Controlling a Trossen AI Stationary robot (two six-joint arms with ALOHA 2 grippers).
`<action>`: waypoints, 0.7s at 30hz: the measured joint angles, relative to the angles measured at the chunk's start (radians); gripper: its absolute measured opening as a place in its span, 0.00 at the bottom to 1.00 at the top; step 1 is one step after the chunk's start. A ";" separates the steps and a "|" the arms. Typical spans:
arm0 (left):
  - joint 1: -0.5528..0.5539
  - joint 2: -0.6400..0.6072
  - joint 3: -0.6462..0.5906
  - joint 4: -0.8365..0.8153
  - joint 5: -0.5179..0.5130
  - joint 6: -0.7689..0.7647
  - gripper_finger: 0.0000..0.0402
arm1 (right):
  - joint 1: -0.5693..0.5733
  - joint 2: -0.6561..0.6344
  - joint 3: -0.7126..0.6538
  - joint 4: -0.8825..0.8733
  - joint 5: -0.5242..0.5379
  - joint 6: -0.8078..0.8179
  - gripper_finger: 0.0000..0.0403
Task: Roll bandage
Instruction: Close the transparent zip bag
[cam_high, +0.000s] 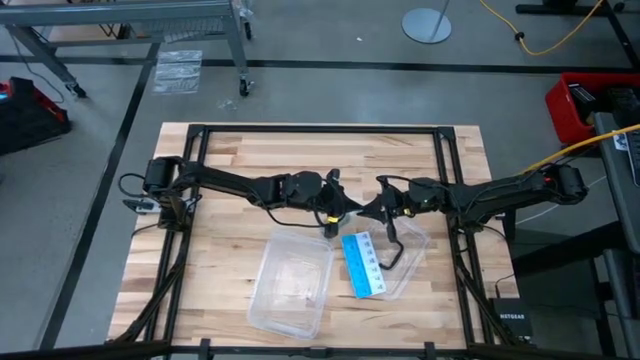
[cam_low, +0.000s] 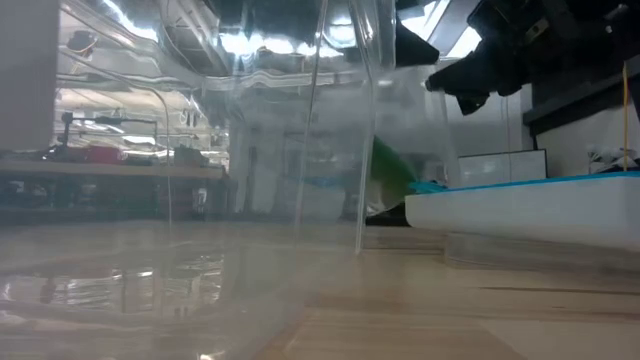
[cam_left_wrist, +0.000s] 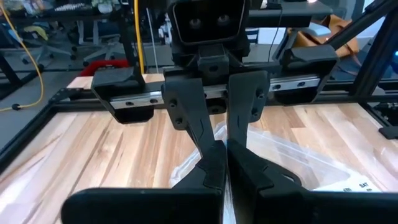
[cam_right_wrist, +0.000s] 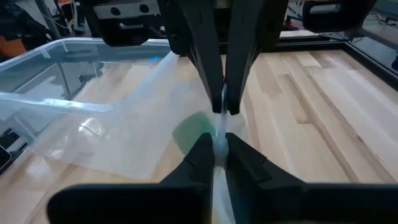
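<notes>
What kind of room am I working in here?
Most likely a robotics lab or workshop: a butcher-block table in a black metal frame on a bare concrete floor, a yellow cable trailing across it, and cluttered benches behind.

The right gripper (cam_right_wrist: 215, 151) shows its two dark fingers (cam_right_wrist: 193, 163) nearly together, pinching a thin strip of clear plastic wrapper (cam_right_wrist: 134, 118) that runs up between them. Facing it from the far side, the left gripper (cam_right_wrist: 225, 102) points nearly sideways with its fingers close together on the same strip. The green bandage (cam_right_wrist: 194, 132) (blurred) sits just beside the right fingertips, inside the wrapper. A clear plastic container (cam_right_wrist: 56, 74) stands near on the wooden table (cam_right_wrist: 323, 106).
</notes>
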 joint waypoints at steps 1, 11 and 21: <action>0.000 -0.001 0.000 0.001 -0.001 0.004 0.00 | 0.000 0.000 0.000 -0.001 0.000 0.000 0.06; 0.003 -0.039 0.005 0.029 -0.021 0.025 0.00 | 0.000 0.002 -0.005 -0.062 -0.003 0.000 0.07; 0.003 -0.047 0.002 0.012 -0.021 -0.104 0.00 | 0.000 0.003 -0.007 -0.041 -0.002 0.000 0.07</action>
